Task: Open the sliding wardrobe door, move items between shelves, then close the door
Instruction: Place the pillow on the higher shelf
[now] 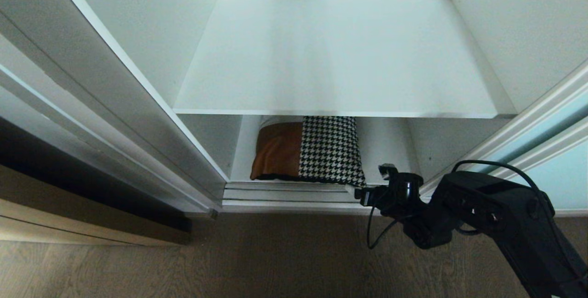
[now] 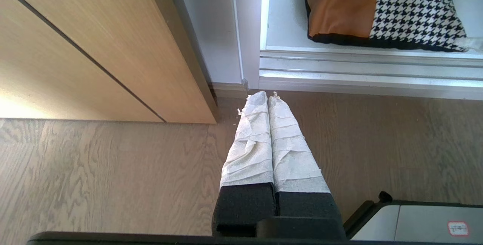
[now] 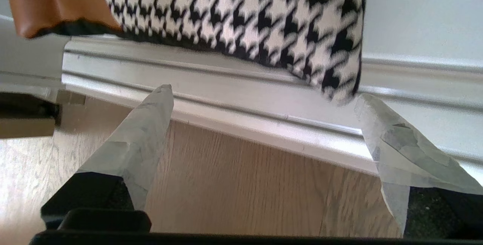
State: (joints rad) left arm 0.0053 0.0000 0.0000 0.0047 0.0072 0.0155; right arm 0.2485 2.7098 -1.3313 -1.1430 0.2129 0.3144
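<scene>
The right hand sits low in the lower right of the head view, at the end of a black arm reaching in from the bottom right corner, its two white-wrapped fingers spread wide and empty. It hovers over the wooden floor, just before the silver door track, near the right front corner of the one rectangular cushion, tan-brown leather on its left part, black-and-white houndstooth fabric on its right. The cushion lies on the lowest white shelf, below the wide matte white shelf board filling the upper middle of the frame. The frosted pale aqua sliding door stands at the right edge, pushed aside. The left hand points down at the floor with its wrapped fingers pressed together, holding nothing, near a tan wood-grain panel in the upper left of its view.
</scene>
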